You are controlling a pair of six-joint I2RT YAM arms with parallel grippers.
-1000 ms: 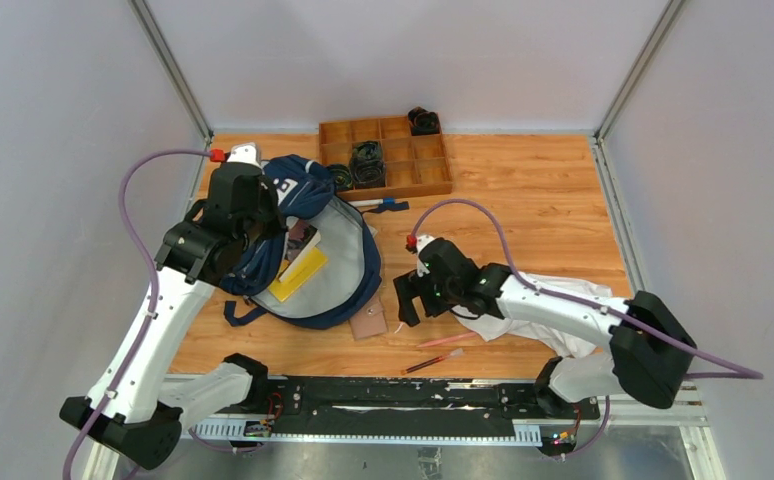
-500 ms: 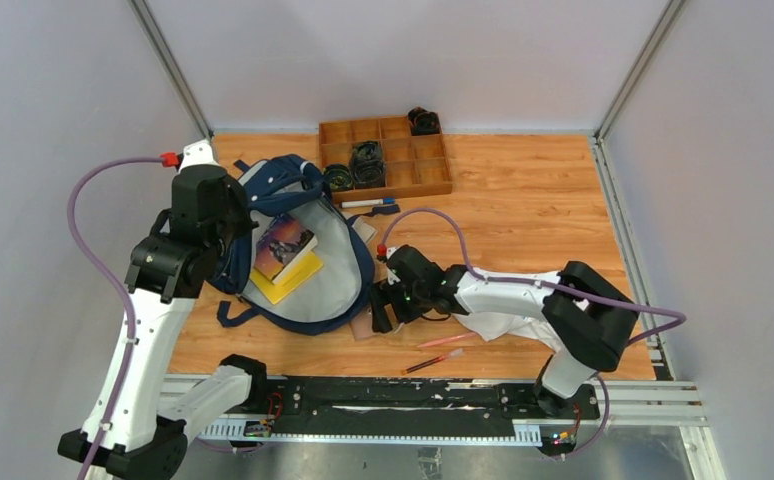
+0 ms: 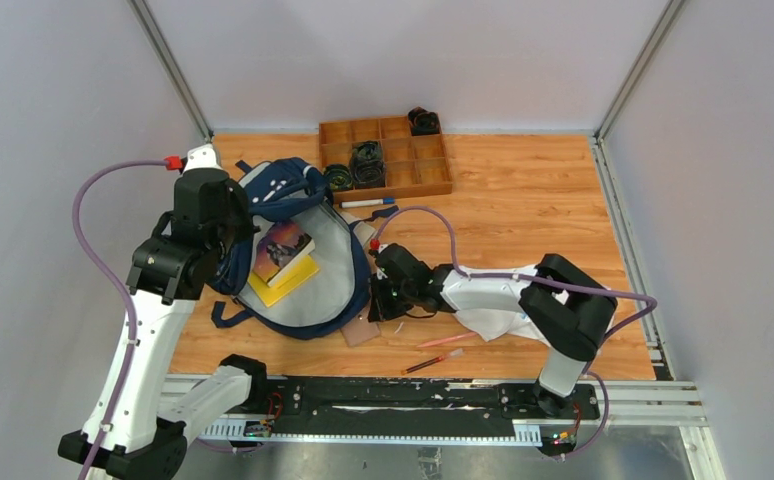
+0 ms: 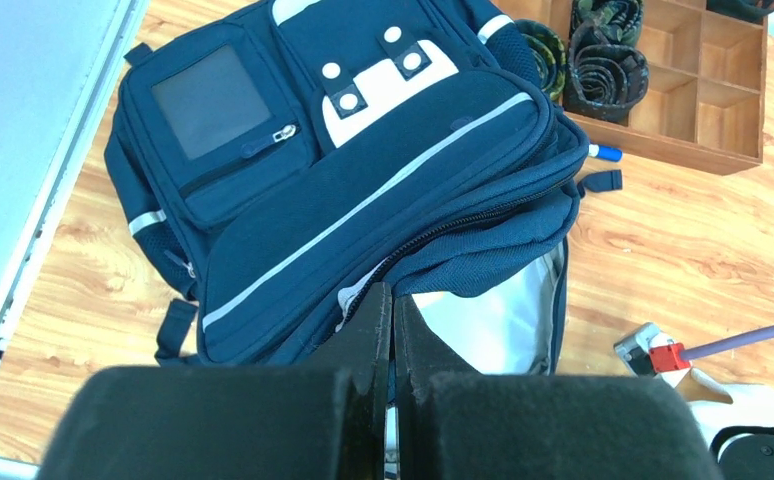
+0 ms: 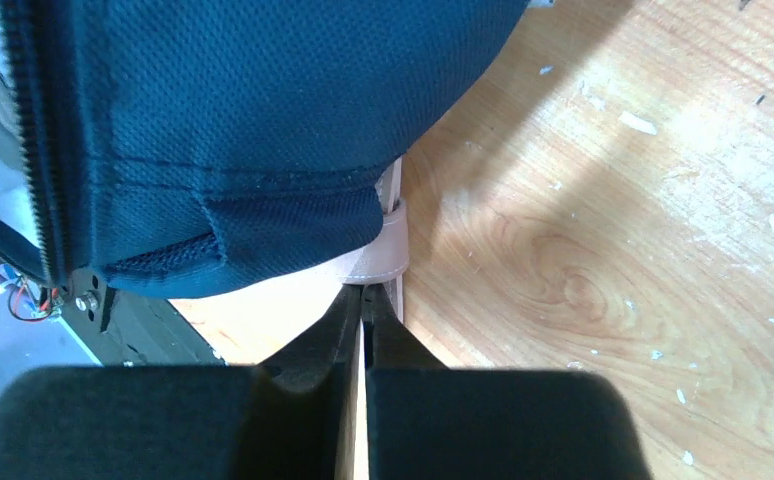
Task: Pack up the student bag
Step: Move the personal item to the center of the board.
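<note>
The student bag [image 3: 298, 190] lies open on the left of the table, navy with grey lining [image 3: 333, 270]. Inside it a colourful book [image 3: 283, 248] rests on a yellow one [image 3: 285, 283]. My left gripper [image 3: 235, 240] is shut on the bag's [image 4: 363, 180] zipper edge and holds the top flap up; in the left wrist view the left gripper [image 4: 391, 298] pinches that fabric. My right gripper [image 3: 374, 304] is at the bag's right edge, shut on the thin edge of a tan notebook [image 3: 363, 330]. The right gripper [image 5: 363, 296] grips just below the notebook's strap [image 5: 381, 256], and the bag overlaps the notebook.
A wooden compartment tray [image 3: 433, 175] with rolled dark ties stands at the back. A blue-capped marker [image 3: 368, 203] lies in front of it. A white cloth [image 3: 508, 315] sits under the right arm. Red pens [image 3: 441, 343] lie near the front edge.
The left arm pulled the bag's flap leftward, exposing the books. The right gripper slid left to the bag's edge and went from open to shut on the notebook.
</note>
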